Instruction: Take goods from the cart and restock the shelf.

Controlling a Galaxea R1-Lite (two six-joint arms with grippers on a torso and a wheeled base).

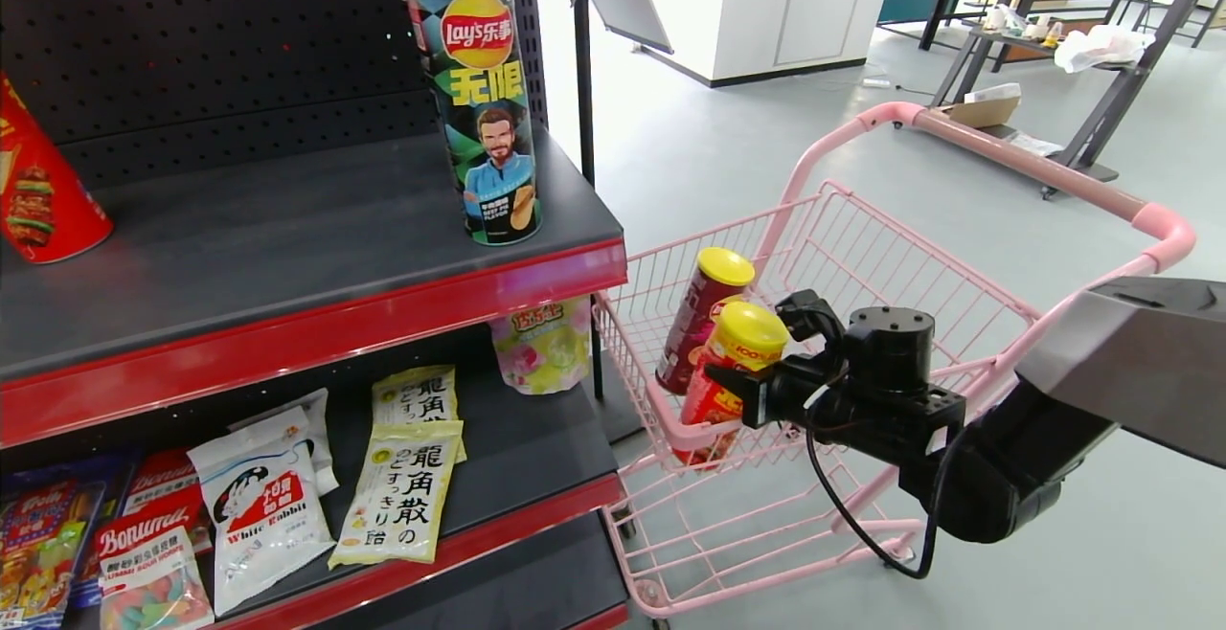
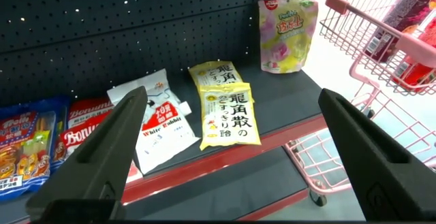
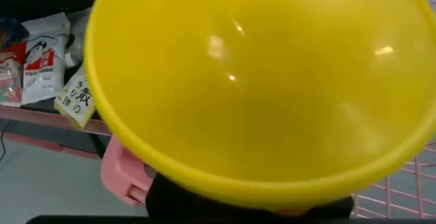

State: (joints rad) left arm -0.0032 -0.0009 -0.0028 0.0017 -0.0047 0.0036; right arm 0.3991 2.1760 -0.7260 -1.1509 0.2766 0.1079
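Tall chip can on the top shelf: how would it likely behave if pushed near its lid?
The tall chip can is narrow for its height, so it would probably tip, not slide. Being round, it may then roll; the top shelf's front edge is close.

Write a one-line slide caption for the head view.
Right gripper holds a yellow-lidded can in the pink cart, beside a second can; a tall can stands on the upper shelf.
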